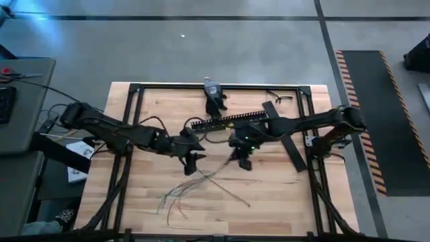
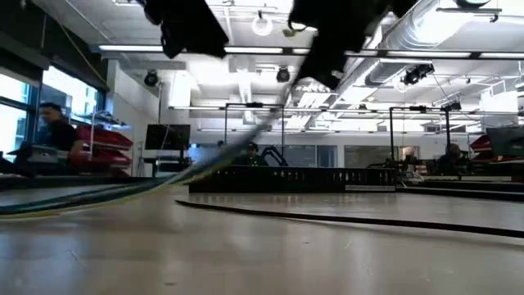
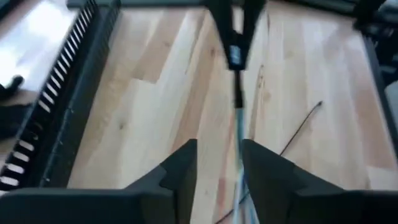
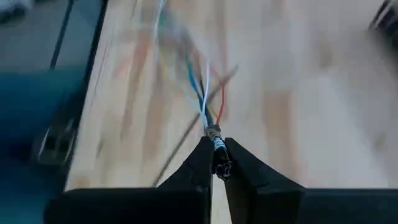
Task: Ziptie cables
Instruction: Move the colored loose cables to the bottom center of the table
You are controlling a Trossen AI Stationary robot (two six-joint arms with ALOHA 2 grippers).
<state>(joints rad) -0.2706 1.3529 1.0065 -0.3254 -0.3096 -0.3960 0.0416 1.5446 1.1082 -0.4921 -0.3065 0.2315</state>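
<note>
The cables (image 1: 183, 191), a loose bundle of thin pale and coloured wires, run from the near left of the table up to my right gripper (image 4: 214, 148), which is shut on their bound end above mid-table. The low view shows the cables (image 2: 123, 192) slanting up off the wood. My left gripper (image 3: 219, 158) hovers open just left of the right gripper (image 1: 240, 161). The raised cables (image 3: 239, 118) pass beyond its fingertips, close beside one of them. My right gripper pinches the cables' bound end (image 4: 214, 132), a short dark and metallic wrapped tip, between its two fingertips. That end is lifted clear; the strands fan out and slope down to the table, their far ends lying on the wood. My left gripper: I cannot tell whether a finger (image 3: 264, 171) touches the cables.
A long black comb-edged duct (image 1: 232, 119) lies across the far middle, and a flat black strip (image 1: 287, 142) slants at the right. A thin dark strip (image 1: 227, 191) lies on the wood near the cables. A small dark tool (image 1: 213, 95) sits at the far edge.
</note>
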